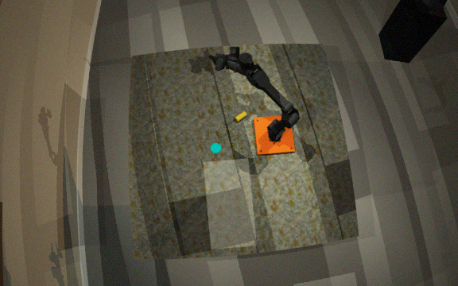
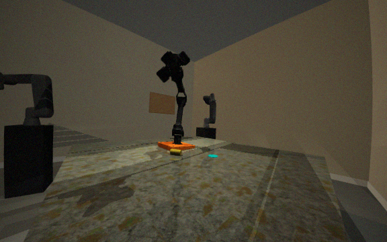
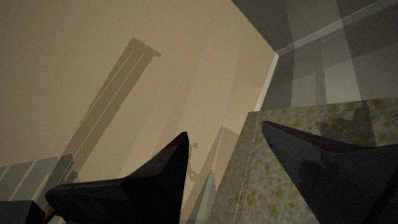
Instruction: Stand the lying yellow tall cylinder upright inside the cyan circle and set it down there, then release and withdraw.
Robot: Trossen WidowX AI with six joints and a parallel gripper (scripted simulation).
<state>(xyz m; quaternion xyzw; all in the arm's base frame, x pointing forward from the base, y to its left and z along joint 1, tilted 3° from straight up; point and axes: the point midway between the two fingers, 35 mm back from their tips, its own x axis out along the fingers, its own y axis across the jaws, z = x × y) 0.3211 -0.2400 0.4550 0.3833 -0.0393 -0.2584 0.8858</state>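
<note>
The yellow tall cylinder [image 1: 240, 116] [image 2: 176, 152] lies on its side on the table, a little off the orange base plate. The cyan circle [image 1: 215, 148] [image 2: 213, 156] is a flat disc on the table, apart from the cylinder, with nothing standing on it. My gripper [image 3: 224, 131] is open, with nothing between its fingers. It is raised high above the table, well away from both the cylinder and the circle. Neither of them shows in the wrist view, where wall, floor and a table corner appear beyond the fingers.
The orange base plate [image 1: 264, 148] [image 2: 164, 146] carries the arm. The speckled table [image 1: 173, 159] [image 2: 180, 208] bears strong shadows and light patches. Black pedestals stand off the table, one at the left [image 2: 29, 161] and a smaller one behind [image 2: 205, 132], each with a grey arm.
</note>
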